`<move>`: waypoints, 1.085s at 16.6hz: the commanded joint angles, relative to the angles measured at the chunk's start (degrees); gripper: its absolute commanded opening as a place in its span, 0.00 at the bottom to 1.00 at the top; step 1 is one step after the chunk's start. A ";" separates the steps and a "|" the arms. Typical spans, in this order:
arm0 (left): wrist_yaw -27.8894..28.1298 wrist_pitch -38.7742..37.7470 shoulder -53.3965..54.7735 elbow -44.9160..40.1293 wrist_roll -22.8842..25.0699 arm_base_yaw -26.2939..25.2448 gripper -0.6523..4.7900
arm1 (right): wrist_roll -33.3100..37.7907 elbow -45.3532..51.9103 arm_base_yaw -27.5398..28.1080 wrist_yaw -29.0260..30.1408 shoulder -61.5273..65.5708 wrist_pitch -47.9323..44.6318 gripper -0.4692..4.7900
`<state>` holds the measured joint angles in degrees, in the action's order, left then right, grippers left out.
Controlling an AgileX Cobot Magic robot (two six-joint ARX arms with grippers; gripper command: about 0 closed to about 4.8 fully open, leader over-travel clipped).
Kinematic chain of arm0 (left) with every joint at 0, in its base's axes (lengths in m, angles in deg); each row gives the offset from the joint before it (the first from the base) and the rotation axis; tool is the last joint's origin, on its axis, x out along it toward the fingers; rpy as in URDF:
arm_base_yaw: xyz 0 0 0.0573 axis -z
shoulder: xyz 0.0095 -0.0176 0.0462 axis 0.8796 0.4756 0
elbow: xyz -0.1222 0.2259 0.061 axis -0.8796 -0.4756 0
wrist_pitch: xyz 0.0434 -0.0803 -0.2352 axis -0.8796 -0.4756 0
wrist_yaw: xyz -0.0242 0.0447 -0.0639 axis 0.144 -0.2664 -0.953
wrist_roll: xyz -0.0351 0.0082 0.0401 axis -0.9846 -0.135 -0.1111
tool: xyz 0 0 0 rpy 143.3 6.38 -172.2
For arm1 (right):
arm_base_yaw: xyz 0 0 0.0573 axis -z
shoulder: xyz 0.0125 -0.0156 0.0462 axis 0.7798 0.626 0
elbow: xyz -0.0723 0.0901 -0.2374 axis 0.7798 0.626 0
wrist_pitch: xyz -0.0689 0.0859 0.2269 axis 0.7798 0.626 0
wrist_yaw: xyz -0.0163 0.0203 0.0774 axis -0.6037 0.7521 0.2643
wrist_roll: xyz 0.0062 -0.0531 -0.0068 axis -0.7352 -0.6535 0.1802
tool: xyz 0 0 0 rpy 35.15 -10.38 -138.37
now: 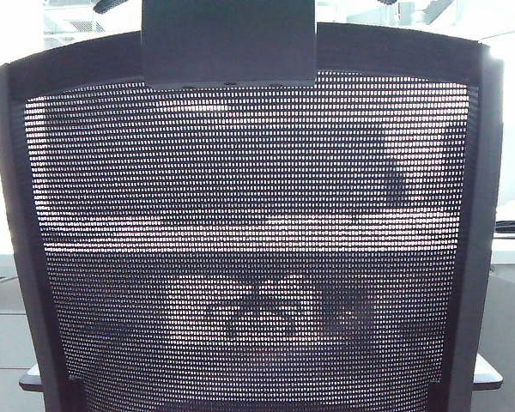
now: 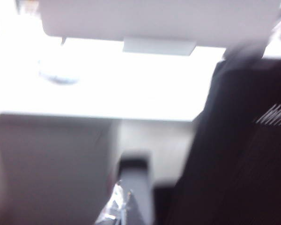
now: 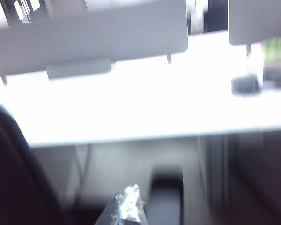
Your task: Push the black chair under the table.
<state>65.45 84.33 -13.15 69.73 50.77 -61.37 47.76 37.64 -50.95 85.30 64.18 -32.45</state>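
The black chair [image 1: 249, 232] fills the exterior view, its mesh back and solid neck bracket close to the camera. Through the mesh and at both sides shows the white table [image 1: 511, 251]. Neither gripper appears in that view. In the left wrist view my left gripper [image 2: 119, 202] has its shiny fingertips together, empty, beside the chair's back [image 2: 243, 154] and just above an armrest [image 2: 136, 173], facing the table top [image 2: 131, 84]. In the right wrist view my right gripper [image 3: 130, 204] is also shut and empty, between the chair back [image 3: 9, 178] and the other armrest [image 3: 166, 187], below the table edge [image 3: 145, 112].
Pale grey partition screens [image 2: 159, 18] [image 3: 93, 37] stand along the far side of the desk. A small dark object [image 3: 246, 84] and something green [image 3: 275, 51] sit on the desk to the right. A white panel [image 2: 51, 168] stands under the top at the left.
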 commanded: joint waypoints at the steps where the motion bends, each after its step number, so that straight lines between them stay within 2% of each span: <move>1: -6.16 23.74 0.02 0.07 -6.05 0.07 0.11 | 1.40 -0.33 -0.04 0.07 0.00 -19.76 0.08; 2: -4.52 30.38 0.04 1.40 -10.54 0.07 0.11 | 4.63 -2.45 -0.04 0.04 0.00 -23.63 0.08; 3: -3.61 28.92 0.04 3.39 -10.73 0.07 0.11 | 5.57 -4.57 -0.07 0.07 0.00 -23.52 0.08; 4: -3.63 24.13 0.31 7.30 -10.71 0.07 0.11 | 6.71 -7.39 -0.07 0.04 0.04 -23.43 0.08; 5: -3.82 20.35 1.25 10.49 -10.78 0.09 0.11 | 11.26 -10.34 -0.04 0.04 0.85 -22.27 0.08; 7: -8.48 18.40 4.98 15.39 -14.36 0.09 0.11 | 17.25 -16.61 -0.07 1.05 5.38 -18.45 0.08; 10: -19.06 18.27 13.70 21.44 -20.92 0.09 0.11 | 17.44 -24.44 -0.07 12.59 15.93 -19.67 0.08; 11: -22.99 16.98 18.67 24.57 -23.58 0.11 0.11 | 17.84 -27.78 -0.07 18.56 20.68 -19.10 0.08; 13: -27.43 9.57 23.47 28.70 -24.65 0.11 0.11 | 22.51 -30.95 -0.09 24.15 25.97 -16.28 0.08; 15: -34.47 7.67 26.01 29.62 -24.68 0.11 0.11 | 28.00 -31.65 -0.11 27.52 28.79 -12.41 0.08; 16: -38.84 6.51 26.53 29.62 -25.40 0.11 0.11 | 28.00 -31.65 -0.13 30.71 29.44 -9.77 0.08; 18: -51.17 3.85 28.00 29.59 -26.16 0.13 0.11 | 27.93 -31.65 -0.11 38.60 30.82 -5.22 0.08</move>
<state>20.67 88.84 14.33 99.13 25.00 -61.33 75.45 6.38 -50.95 119.70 94.50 -38.61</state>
